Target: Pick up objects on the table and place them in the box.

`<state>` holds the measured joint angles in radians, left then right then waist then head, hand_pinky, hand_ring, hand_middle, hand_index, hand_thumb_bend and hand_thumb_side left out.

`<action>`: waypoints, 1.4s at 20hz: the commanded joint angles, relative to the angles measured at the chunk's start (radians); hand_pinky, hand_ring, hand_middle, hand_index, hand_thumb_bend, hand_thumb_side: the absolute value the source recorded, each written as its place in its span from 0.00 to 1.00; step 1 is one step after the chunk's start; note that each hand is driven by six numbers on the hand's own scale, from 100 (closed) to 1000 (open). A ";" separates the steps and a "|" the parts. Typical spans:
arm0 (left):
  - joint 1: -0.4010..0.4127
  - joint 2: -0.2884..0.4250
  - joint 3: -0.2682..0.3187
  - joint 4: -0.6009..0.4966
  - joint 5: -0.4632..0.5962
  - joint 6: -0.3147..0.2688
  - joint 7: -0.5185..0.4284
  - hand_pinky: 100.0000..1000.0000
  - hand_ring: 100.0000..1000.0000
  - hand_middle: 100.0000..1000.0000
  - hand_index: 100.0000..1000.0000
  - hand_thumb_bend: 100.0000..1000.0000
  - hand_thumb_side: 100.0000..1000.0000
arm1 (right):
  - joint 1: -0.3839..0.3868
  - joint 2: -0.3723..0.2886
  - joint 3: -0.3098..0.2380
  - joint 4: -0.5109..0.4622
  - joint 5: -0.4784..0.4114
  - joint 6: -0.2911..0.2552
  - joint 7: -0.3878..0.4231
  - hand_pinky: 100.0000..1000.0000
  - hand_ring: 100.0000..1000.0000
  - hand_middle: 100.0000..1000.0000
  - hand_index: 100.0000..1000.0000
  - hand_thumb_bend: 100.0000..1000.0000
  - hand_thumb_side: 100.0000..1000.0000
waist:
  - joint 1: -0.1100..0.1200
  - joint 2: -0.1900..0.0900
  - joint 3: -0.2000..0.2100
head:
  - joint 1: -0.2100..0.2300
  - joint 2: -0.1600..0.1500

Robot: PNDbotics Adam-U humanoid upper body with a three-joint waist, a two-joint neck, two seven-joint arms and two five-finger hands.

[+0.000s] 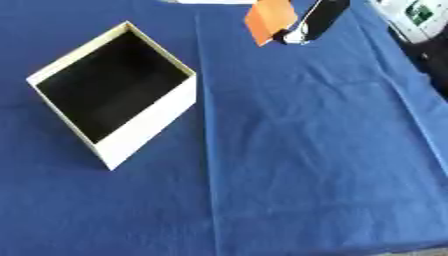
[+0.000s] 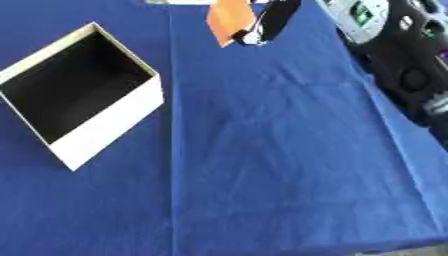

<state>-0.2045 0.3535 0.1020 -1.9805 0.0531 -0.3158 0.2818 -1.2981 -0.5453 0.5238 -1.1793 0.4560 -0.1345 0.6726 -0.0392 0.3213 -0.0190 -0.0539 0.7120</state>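
Note:
A white box (image 1: 149, 125) with a dark, empty inside sits tilted on the blue tablecloth at the left. At the top edge, an orange block (image 1: 269, 19) hangs tilted above the cloth. My right hand (image 1: 308, 22), black with a silver tip, comes in from the top and holds the orange object by its right edge. Most of the hand is cut off by the picture's top edge. My left hand shows in no view.
The blue cloth (image 1: 306, 150) covers the table, with a crease running down its middle. My black and white right arm reaches in over the table at the upper right. The table's front edge shows at the bottom right.

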 commanded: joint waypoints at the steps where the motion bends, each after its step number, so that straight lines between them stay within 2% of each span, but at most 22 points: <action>1: -0.008 0.017 0.001 -0.020 0.006 0.000 -0.006 0.35 0.50 0.58 0.65 0.00 0.62 | -0.069 0.040 0.002 -0.030 -0.030 0.013 0.029 0.67 0.65 0.42 0.60 0.00 0.00 | 0.002 -0.027 0.004 | -0.013 0.003; 4: -0.010 0.016 0.000 -0.020 0.009 -0.001 -0.009 0.35 0.50 0.58 0.65 0.00 0.62 | -0.102 0.093 0.006 -0.016 -0.046 0.020 0.051 0.66 0.64 0.42 0.60 0.00 0.00 | 0.001 -0.030 0.011 | -0.020 0.004; 8: -0.011 0.016 0.000 -0.020 0.012 -0.001 -0.011 0.35 0.50 0.58 0.65 0.00 0.62 | -0.112 0.112 0.006 -0.003 -0.050 0.018 0.058 0.66 0.64 0.42 0.60 0.00 0.00 | 0.001 -0.030 0.012 | -0.022 0.004; 12: -0.033 0.010 -0.010 -0.020 0.023 -0.006 -0.018 0.36 0.50 0.58 0.65 0.00 0.61 | -0.141 0.178 0.015 -0.013 -0.072 0.015 0.065 0.63 0.62 0.41 0.61 0.00 0.00 | -0.003 -0.027 0.055 | -0.063 0.001; 19: -0.058 0.005 -0.011 -0.020 0.036 -0.011 -0.026 0.36 0.50 0.58 0.65 0.00 0.61 | -0.149 0.328 -0.015 0.089 -0.004 0.005 0.042 0.62 0.60 0.41 0.61 0.00 0.00 | -0.014 -0.013 0.101 | -0.098 -0.014; 28: -0.071 -0.001 -0.012 -0.020 0.043 -0.010 -0.032 0.36 0.50 0.58 0.65 0.00 0.61 | -0.123 0.402 -0.036 0.200 0.066 -0.058 0.023 0.62 0.60 0.41 0.62 0.00 0.01 | -0.026 0.006 0.134 | -0.121 -0.025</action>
<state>-0.2652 0.3432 0.0896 -1.9805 0.0888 -0.3240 0.2540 -1.4027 -0.1453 0.4988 -0.9836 0.5120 -0.1820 0.6960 -0.0708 0.3461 0.1129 -0.1702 0.6965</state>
